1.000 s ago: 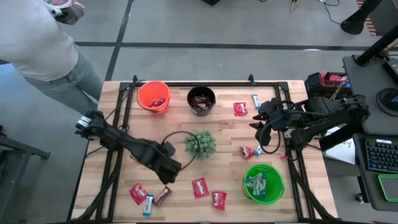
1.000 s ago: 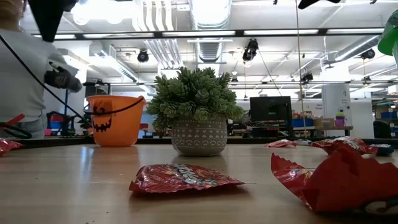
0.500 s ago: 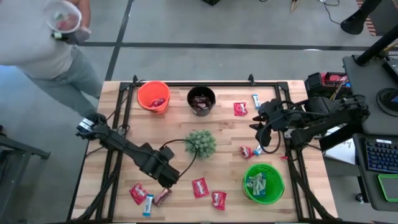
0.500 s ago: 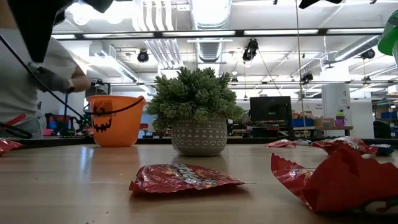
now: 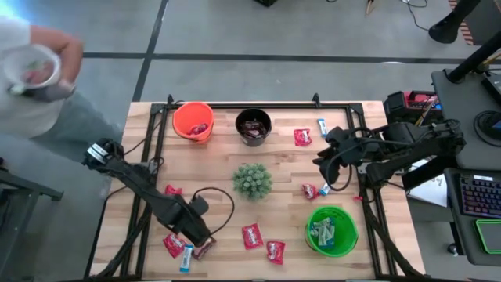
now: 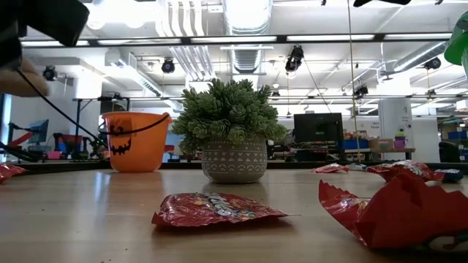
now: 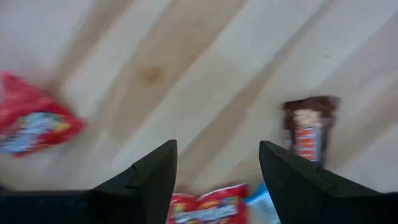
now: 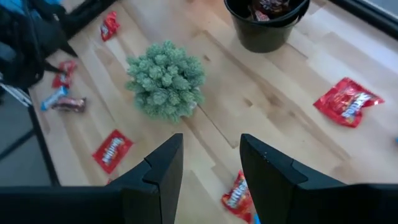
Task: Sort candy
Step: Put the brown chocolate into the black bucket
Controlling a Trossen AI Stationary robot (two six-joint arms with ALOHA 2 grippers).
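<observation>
High view looks straight down on the whole surface (image 5: pixel 290 168). Low view looks level across it; both share the plant (image 5: pixel 252 180). Wrist views look down past each claw.

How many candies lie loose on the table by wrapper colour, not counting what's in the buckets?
red candy: 6
light blue candy: 3
brown candy: 1
Total: 10
</observation>
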